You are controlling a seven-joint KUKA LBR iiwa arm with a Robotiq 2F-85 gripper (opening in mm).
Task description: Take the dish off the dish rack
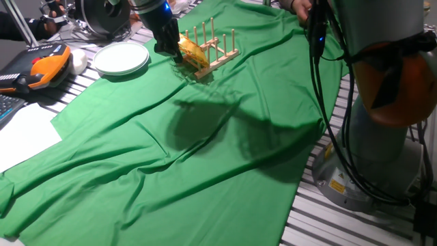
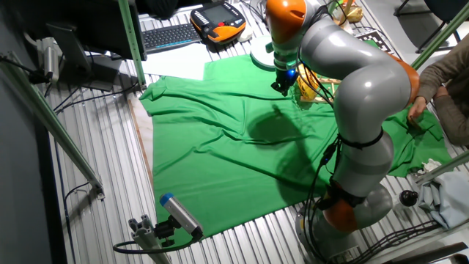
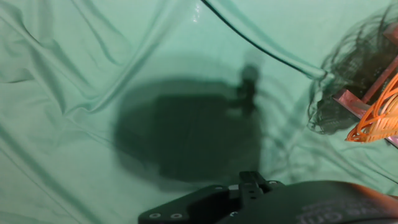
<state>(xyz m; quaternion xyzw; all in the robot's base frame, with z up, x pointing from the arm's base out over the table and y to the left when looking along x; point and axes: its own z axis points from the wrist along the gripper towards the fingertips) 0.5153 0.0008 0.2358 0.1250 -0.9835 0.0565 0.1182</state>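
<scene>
In one fixed view, you are seeing the pincer hanging at the upper middle of the frame, right at the left end of the rack. The dish is sitting tilted among the pegs at that same end, its yellow weave touching or just beside the black pincer body. You cannot tell from here how far the fingers are spread, or whether they are gripping the dish. White plates are lying to the left of the rack, and a green cloth is covering the tabletop.

In the other fixed view, you are looking at the arm bending over from the right, with the pincer pointing down near the top centre. The dish is showing as a yellow patch just right of it, partly hidden by the arm. An orange pendant is lying above the cloth.

In the hand view, you are getting mostly cloth and a dark shadow. The dish is peeking in at the right edge as orange weave, resting against a rack slat. The fingertips are not showing clearly.
</scene>
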